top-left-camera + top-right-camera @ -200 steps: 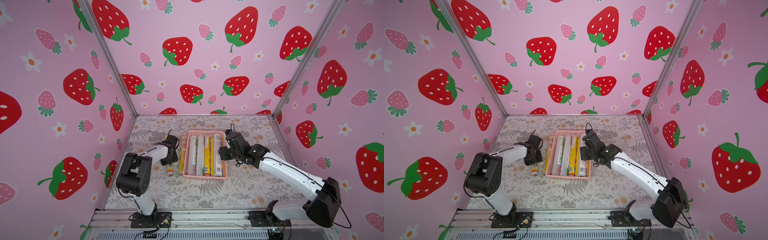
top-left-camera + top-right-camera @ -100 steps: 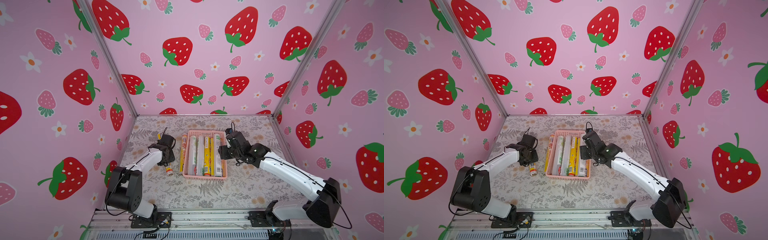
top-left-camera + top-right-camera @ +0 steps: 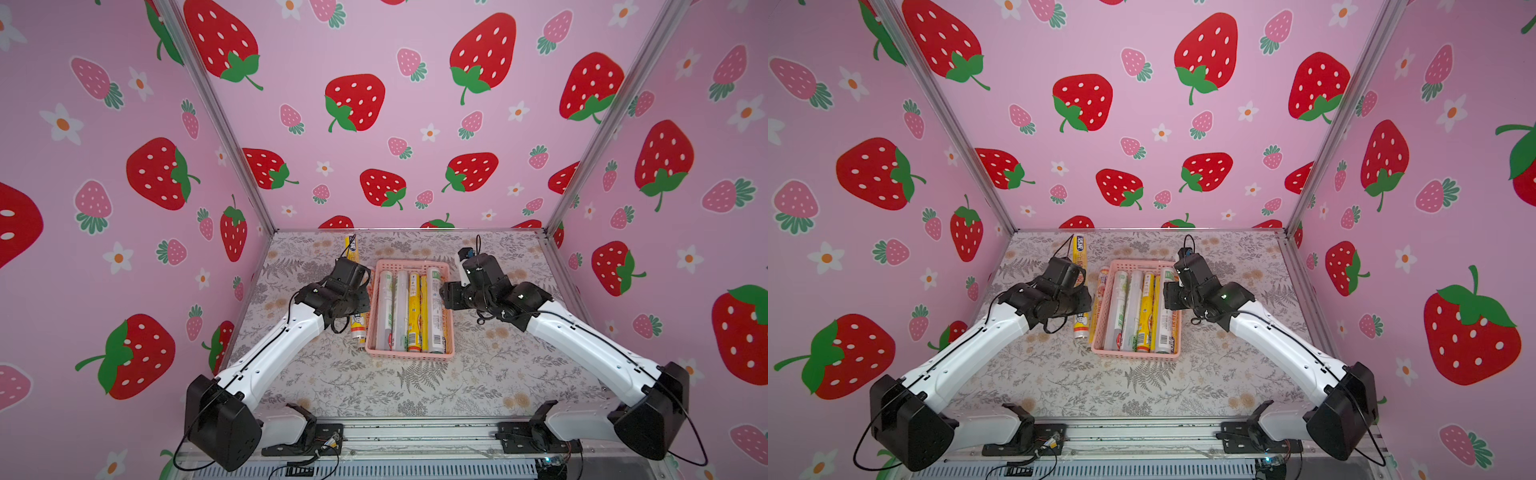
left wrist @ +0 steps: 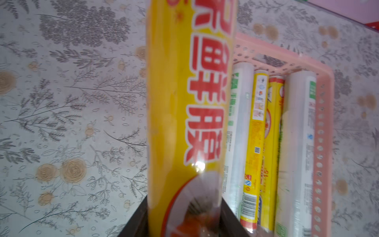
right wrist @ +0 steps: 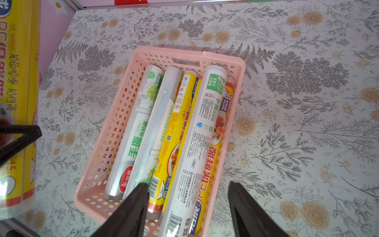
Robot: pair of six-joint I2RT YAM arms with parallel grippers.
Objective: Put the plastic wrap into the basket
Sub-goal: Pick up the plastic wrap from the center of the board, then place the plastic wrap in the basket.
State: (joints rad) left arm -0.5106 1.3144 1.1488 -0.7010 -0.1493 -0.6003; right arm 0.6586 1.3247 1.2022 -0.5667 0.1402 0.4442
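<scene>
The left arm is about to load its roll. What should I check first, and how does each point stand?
Left gripper shut on the yellow roll: ok.
Held roll over the basket: not ok, beside its left wall.
Right gripper out of the way: not ok, open over the basket's right side.
Path clear: not ok, another yellow roll lies outside that left wall.
Room in the basket: cannot tell; rolls cover most of the floor.

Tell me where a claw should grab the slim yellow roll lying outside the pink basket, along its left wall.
Its middle, from straight above, jaws across the narrow width. The slim yellow roll lies lengthwise, so a centred grip should keep it level. The pink perforated plastic basket hugs one side, leaving that finger little room.
</scene>
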